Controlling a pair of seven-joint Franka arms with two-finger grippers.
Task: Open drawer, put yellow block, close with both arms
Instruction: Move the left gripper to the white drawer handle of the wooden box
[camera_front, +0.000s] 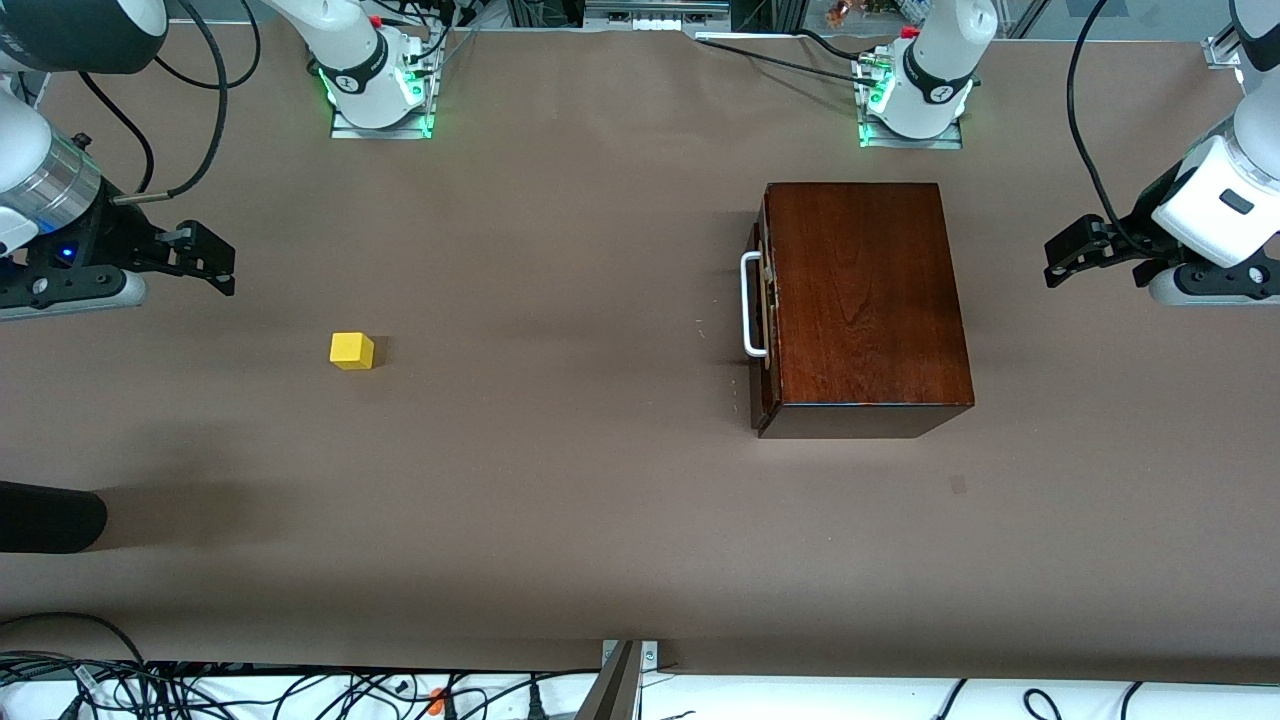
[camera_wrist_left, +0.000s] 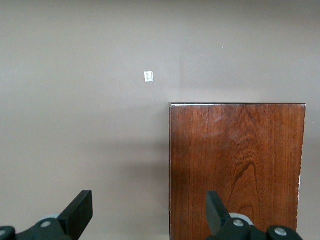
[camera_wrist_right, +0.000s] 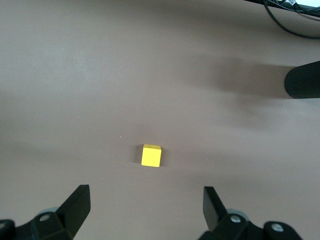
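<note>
The mahogany box (camera_front: 865, 300) stands toward the left arm's end of the table. Its drawer is shut, and the drawer's white U-shaped handle (camera_front: 751, 305) faces the middle of the table. The yellow block (camera_front: 351, 350) lies on the table toward the right arm's end. My left gripper (camera_front: 1053, 262) is open and empty, over the table beside the box. In the left wrist view the left gripper (camera_wrist_left: 148, 215) is over the edge of the box top (camera_wrist_left: 235, 170). My right gripper (camera_front: 222, 265) is open and empty, over the table near the block. In the right wrist view the block (camera_wrist_right: 151, 155) lies just ahead of the right gripper (camera_wrist_right: 145, 210).
A black cylinder (camera_front: 50, 515) juts in over the table at the right arm's end, nearer the front camera than the block; it also shows in the right wrist view (camera_wrist_right: 302, 80). A small white tag (camera_wrist_left: 148, 76) lies on the table near the box. Brown paper (camera_front: 560, 450) covers the table.
</note>
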